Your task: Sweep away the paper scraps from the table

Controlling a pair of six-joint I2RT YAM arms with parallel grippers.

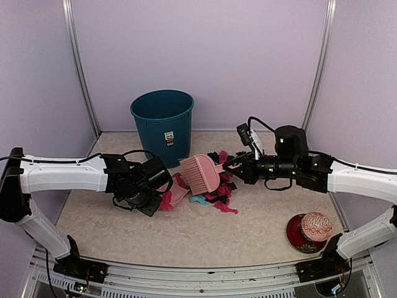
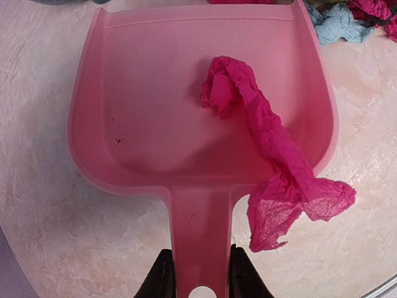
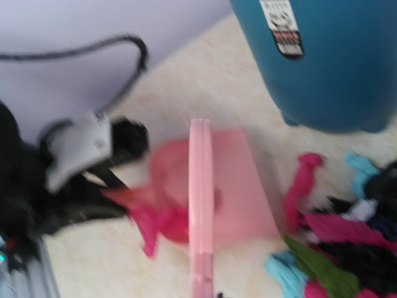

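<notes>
**Dustpan and brush both gripped, one magenta scrap in the pan**

The left claw [image 2: 198, 276] was closed narrowly on the handle of the pale pink dustpan [image 2: 186, 124], with a black finger [image 2: 158, 280] pressed against each side of the handle. The pan lay flat on the table [image 2: 56, 236] with its mouth pointing away from the claw. One long, crumpled magenta scrap [image 2: 263, 139] lay across the pan's floor. Its lower end spilled over the pan's right rim beside the handle. Past the pan's far right corner, a light blue scrap [image 2: 338, 25] and more magenta pieces lay on the table.

From above, the right claw [image 1: 233, 166] was clamped on the handle of the pink brush [image 1: 200, 174]. The brush head was between the two arms, just beside the dustpan's mouth. The right wrist view was blurred. It showed the brush edge-on, with the pan behind it, but not the claw's own fingers.

Most of the paper scraps [image 1: 217, 197] sat in a loose heap of magenta, black, light blue and green. The heap lay under and just in front of the brush, near the middle of the table.

A teal bin [image 1: 162, 121] stood upright at the back of the table, behind the dustpan. A red patterned ball [image 1: 316, 226] rested on a dark red dish [image 1: 294, 236] near the front right corner, well apart from the heap.
</notes>
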